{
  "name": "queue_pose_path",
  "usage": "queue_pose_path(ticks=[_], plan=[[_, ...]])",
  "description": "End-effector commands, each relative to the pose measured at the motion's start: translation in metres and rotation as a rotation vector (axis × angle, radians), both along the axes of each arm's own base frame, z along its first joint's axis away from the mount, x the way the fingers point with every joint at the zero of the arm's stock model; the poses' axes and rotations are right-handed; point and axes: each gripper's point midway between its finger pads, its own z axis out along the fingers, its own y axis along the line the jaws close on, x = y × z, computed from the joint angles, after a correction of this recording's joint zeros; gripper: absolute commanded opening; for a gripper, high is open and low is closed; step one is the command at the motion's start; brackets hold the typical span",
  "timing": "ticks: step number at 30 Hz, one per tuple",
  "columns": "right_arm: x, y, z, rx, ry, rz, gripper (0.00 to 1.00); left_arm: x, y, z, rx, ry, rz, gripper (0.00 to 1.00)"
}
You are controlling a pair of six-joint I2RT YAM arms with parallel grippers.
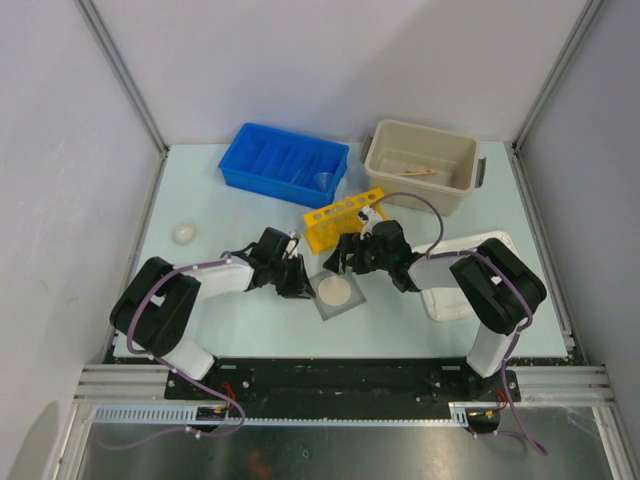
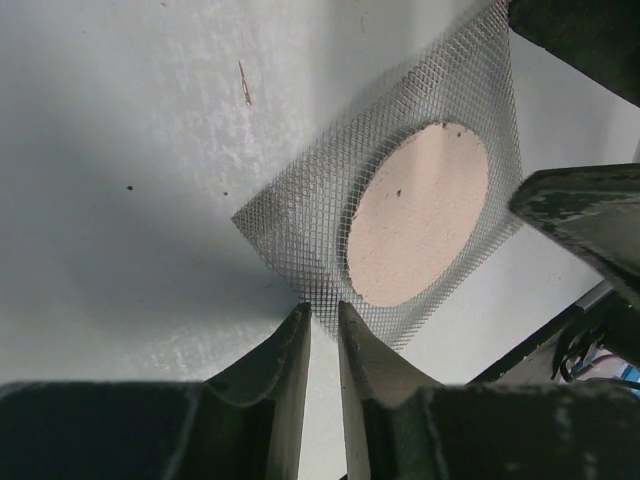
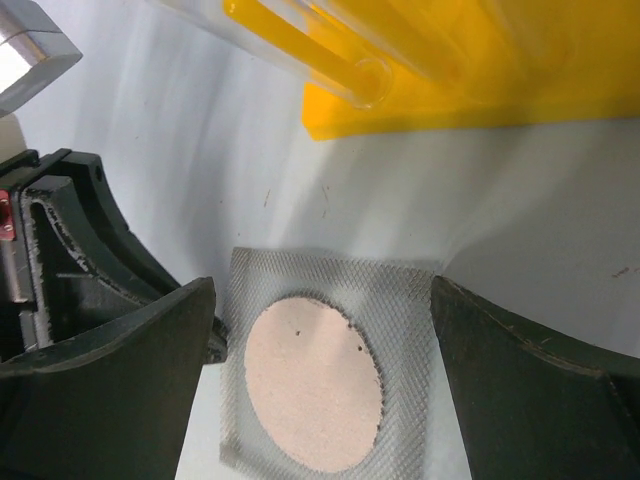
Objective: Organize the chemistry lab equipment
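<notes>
Square wire gauze (image 1: 335, 291) with a pale round centre lies flat on the counter (image 1: 210, 200), a little below centre in the top view and just under the yellow test-tube rack (image 1: 345, 215).

Risks:
- The left gripper (image 2: 322, 322) has its tips right at the mesh's edge, fingers almost together with only a thin slit between. I cannot tell whether the mesh is actually pinched.
- A bite that shallow would likely slip off on a lift, or drag the sheet along the counter.
- The sheet is thin and flat with nothing to get under, so the tips could scrape the counter instead.
- The right gripper (image 3: 320, 385) is spread wide and holds nothing, with one finger on each side of the gauze (two grippers crowding one sheet). A move by either could bump the other, or shove the gauze into the rack.
- Clear tubes stand in the rack and could be jolted if it is nudged.

Pose:
- The left arm comes in from the lower left, low, with its wrist pitched down toward the gauze's left edge.
- The right arm folds in from the right, its gripper over the gauze's upper side.

The blue divided bin (image 1: 285, 160) is at upper centre-left and the beige tub (image 1: 395, 175) at upper right, both well apart from the gauze.
</notes>
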Motion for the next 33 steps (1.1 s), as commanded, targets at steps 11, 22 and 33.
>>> queue_pose_path(ticks=[11, 22, 33], plan=[[-0.041, 0.006, 0.031, 0.306, 0.292, 0.217, 0.93, -0.007, 0.014, -0.018, 0.067, 0.039, 0.018, 0.24], [-0.043, 0.001, 0.031, 0.402, 0.347, 0.222, 0.92, -0.008, 0.013, -0.019, 0.065, 0.042, 0.015, 0.23], [-0.049, -0.016, -0.012, 0.265, 0.407, 0.137, 0.87, -0.008, 0.013, -0.020, 0.068, 0.043, 0.011, 0.23]])
